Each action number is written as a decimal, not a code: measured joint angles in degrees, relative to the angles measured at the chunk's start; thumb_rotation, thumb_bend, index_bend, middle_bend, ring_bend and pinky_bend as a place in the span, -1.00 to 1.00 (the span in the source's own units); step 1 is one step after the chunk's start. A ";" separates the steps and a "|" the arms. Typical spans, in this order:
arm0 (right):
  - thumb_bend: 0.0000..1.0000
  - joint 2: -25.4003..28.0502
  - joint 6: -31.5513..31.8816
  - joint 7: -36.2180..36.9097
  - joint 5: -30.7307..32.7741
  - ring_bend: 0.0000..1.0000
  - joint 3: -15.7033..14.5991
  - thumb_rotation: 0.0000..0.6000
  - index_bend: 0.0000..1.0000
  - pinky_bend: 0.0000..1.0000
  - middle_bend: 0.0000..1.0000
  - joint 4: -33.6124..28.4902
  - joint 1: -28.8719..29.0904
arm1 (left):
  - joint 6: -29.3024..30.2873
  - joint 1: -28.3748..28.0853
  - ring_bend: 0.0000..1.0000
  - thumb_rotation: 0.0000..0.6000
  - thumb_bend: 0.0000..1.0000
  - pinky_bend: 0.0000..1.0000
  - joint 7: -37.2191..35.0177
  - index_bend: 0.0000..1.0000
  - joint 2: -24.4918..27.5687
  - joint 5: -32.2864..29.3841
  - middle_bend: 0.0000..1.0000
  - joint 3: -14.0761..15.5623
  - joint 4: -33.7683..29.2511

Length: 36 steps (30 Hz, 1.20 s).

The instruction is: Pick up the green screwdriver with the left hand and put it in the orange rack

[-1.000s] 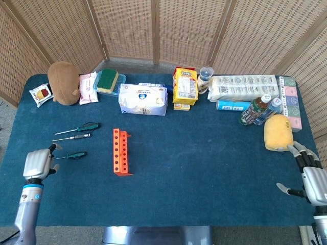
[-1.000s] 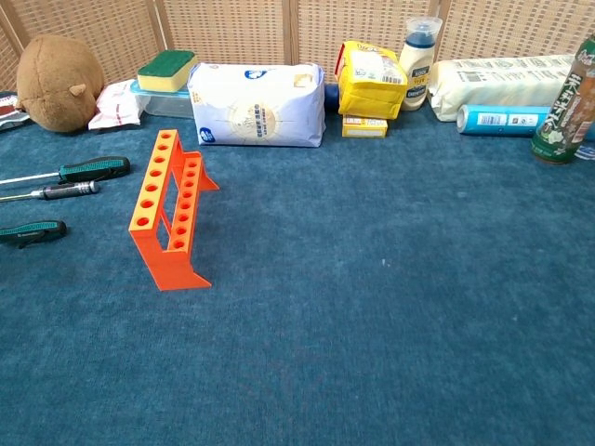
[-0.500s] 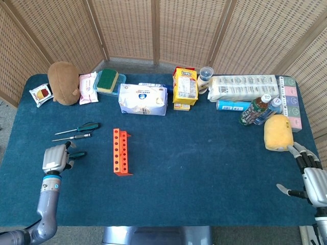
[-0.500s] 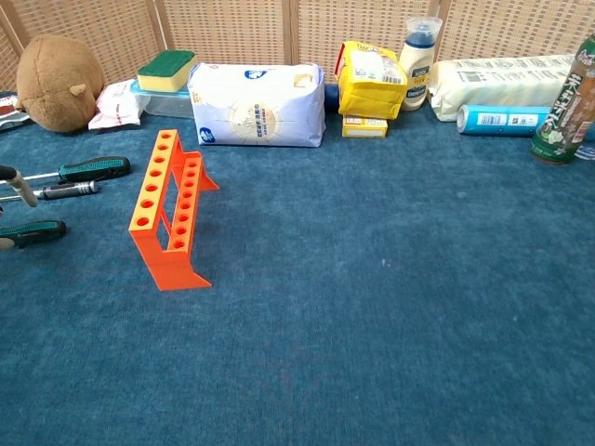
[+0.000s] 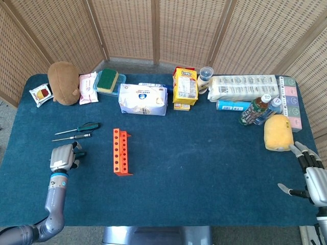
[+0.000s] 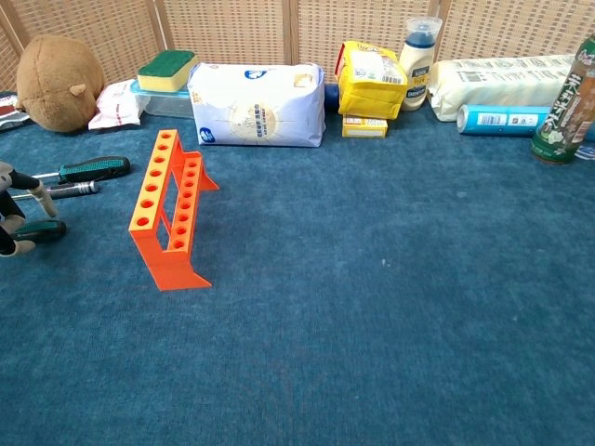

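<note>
Two green-handled screwdrivers lie on the blue cloth left of the orange rack. The nearer green screwdriver lies flat, its shaft hidden under my left hand. That hand is down around it with fingers apart on either side and no grip visible. The farther green screwdriver lies behind it. The rack stands upright with its holes showing nothing in them. My right hand hovers open at the table's right front edge, holding nothing.
A small silver and black screwdriver lies between the two green ones. Along the back stand a brown plush, a sponge, a white wipes pack, a yellow bag and bottles. A yellow plush lies near my right hand.
My left hand has moved forward and right from the table's left front edge until it covers the shaft of the nearer green screwdriver. The screwdrivers, rack and right hand have not moved.
</note>
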 measured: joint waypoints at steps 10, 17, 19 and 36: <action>-0.69 0.21 0.27 0.74 -0.13 -1.00 0.03 1.00 -0.91 -1.00 -0.94 0.19 -0.08 | 0.58 -1.30 1.00 1.00 -0.31 1.00 2.00 -0.20 -1.30 -2.41 0.78 0.31 0.56; -0.69 0.17 0.30 0.74 -0.33 -1.00 -0.02 1.00 -0.91 -1.00 -0.94 0.25 -0.04 | 1.28 -1.79 1.00 1.00 -0.24 1.00 2.52 -0.10 -2.02 -3.18 0.78 0.56 0.86; -0.69 0.15 0.29 0.75 -0.35 -1.00 -0.02 1.00 -0.91 -1.00 -0.94 0.21 -0.02 | 1.57 -1.87 1.00 1.00 -0.22 1.00 2.85 -0.08 -2.16 -3.45 0.78 0.66 0.88; -0.69 0.16 0.26 0.88 -0.35 -1.00 -0.10 1.00 -0.91 -1.00 -0.93 0.18 0.00 | 3.13 -2.11 1.00 1.00 -0.16 1.00 3.20 -0.03 -1.39 -3.43 0.78 1.38 -0.30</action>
